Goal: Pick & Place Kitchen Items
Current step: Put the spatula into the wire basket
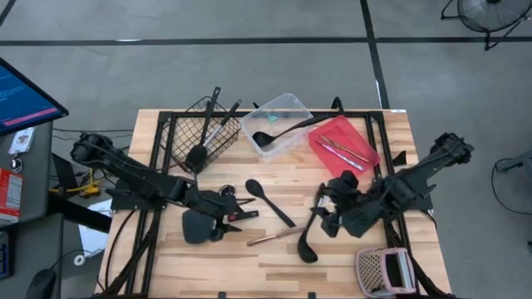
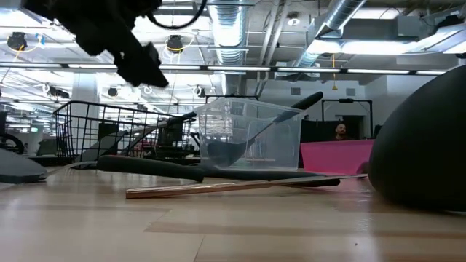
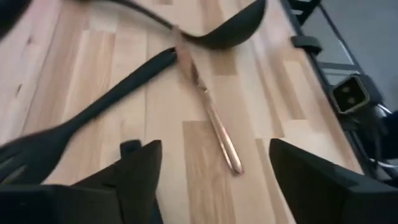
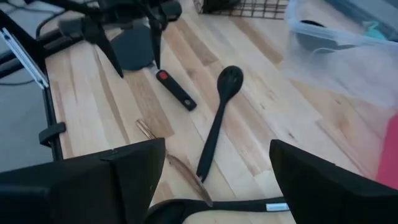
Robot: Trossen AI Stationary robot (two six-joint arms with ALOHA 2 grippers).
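Grippers both gape: left gripper (image 1: pixel 235 214) over copper knife (image 1: pixel 272 237); right gripper (image 1: pixel 322 208) above ladle (image 1: pixel 305 241).

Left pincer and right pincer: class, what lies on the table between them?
In the high view, a black spoon and a copper-coloured utensil lie between the left pincer and right pincer.

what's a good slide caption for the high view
Both grippers, left gripper and right gripper, hover open over loose utensils on the wooden table.

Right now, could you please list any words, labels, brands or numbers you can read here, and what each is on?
None can be read.
Blue monitor screen left of the table: lines of text, too small.
Card below it: print too blurred.
Red-and-white package beneath: lettering illegible.
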